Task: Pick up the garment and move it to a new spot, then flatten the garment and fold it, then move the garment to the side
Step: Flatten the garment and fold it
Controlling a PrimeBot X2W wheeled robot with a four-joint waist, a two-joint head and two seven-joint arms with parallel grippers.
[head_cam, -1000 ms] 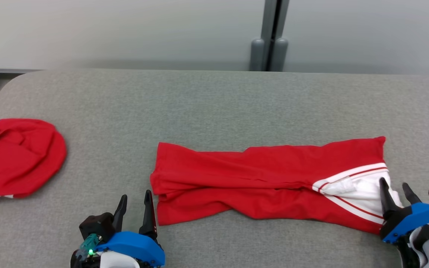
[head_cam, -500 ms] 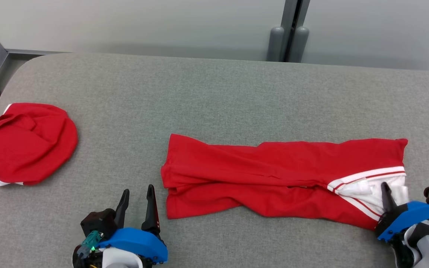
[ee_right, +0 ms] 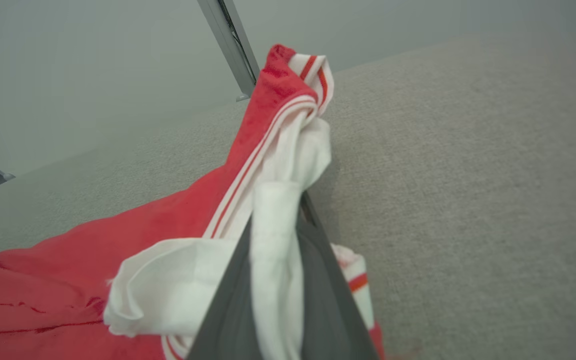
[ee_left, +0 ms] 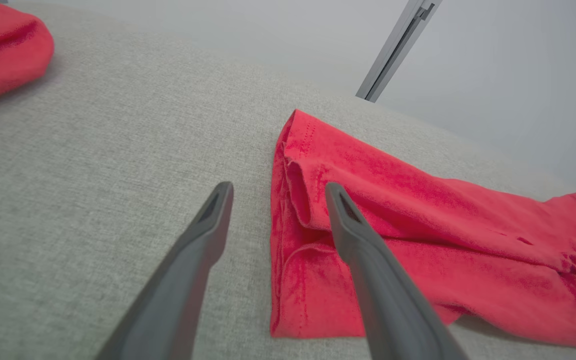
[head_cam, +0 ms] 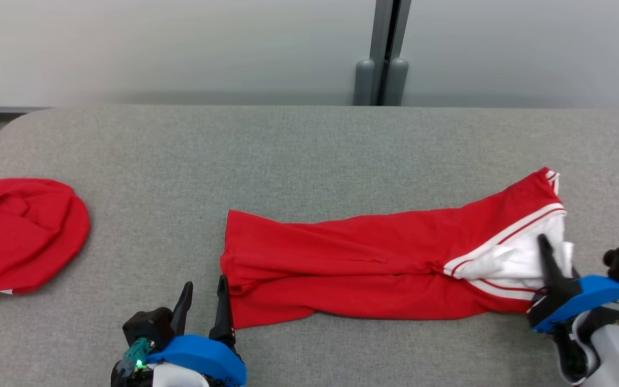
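Garment [head_cam: 374, 263], rumpled red cloth (white-trimmed end), pinched by right fingers [head_cam: 550, 263]; left fingers [head_cam: 223, 309] spread wide.

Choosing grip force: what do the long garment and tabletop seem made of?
The long garment looks like soft knit cloth, maybe cotton: matte red, white trim, creasing and draping limply. The tabletop looks like grey woven or felt-like covering: matte, flecked.

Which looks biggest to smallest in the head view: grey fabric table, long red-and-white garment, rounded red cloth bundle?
1. grey fabric table
2. long red-and-white garment
3. rounded red cloth bundle, partly cut off
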